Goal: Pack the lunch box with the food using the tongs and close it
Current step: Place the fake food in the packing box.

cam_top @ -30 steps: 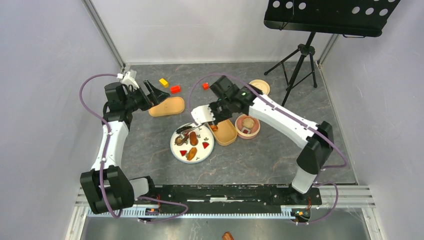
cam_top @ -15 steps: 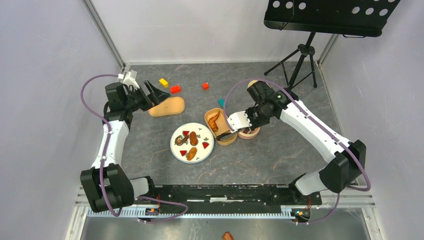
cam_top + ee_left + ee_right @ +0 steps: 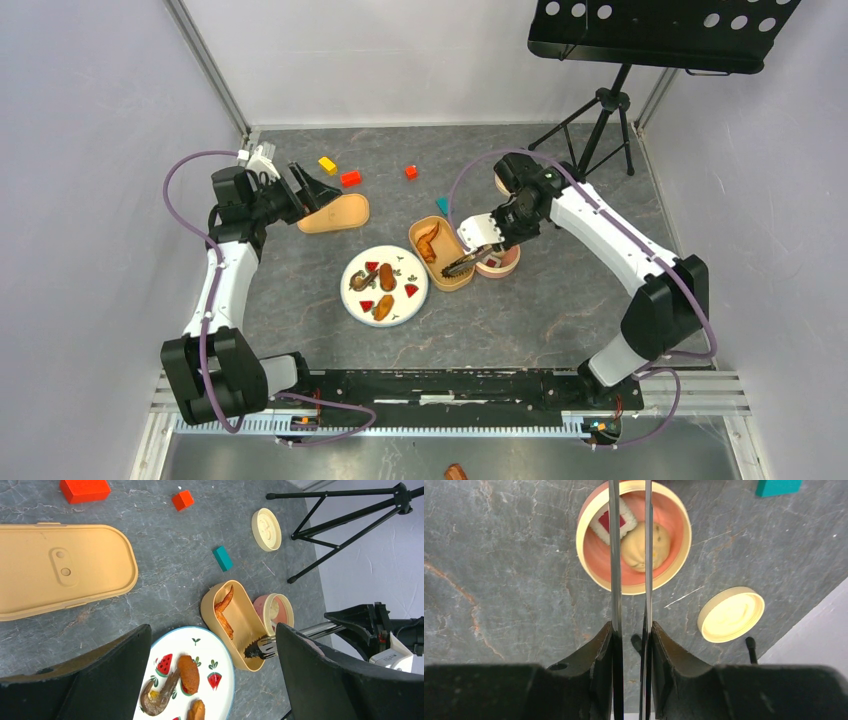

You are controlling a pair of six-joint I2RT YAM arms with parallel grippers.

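Plate (image 3: pixel 399 263): nearest you, between the arms. Most of the food (image 3: pixel 386 277) lies on it: fried chunks, a dark ridged piece.
Box (image 3: pixel 246 622): just past the plate's right edge, open. One fried piece (image 3: pixel 223 612) lies along its far-left wall.
Tongs (image 3: pixel 460 264): tips over the box's near end, arms almost parallel with a narrow gap. You cannot tell from these views whether anything is pinched.
Right gripper (image 3: pixel 478 240): clamped across the tongs' arms, squeezing them part-way.
Pot (image 3: pixel 591 562): against the box's right side, under the tong shanks. It holds the rice ball (image 3: pixel 659 542).
Left gripper (image 3: pixel 315 188): jaws wide and empty, hovering at the lid's left end, well apart from the box.
Lid (image 3: pixel 335 213): far left, flat on the table, off the box.
Step, judged: ferrying food from plate to box, with most of it to go.
Advice: lift the tips clear of the box wall before swinging to the plate. Straddle one chunk across its narrow side and squeeze gently so it does not squirt out. Set pieces beside the fried piece, not on it.
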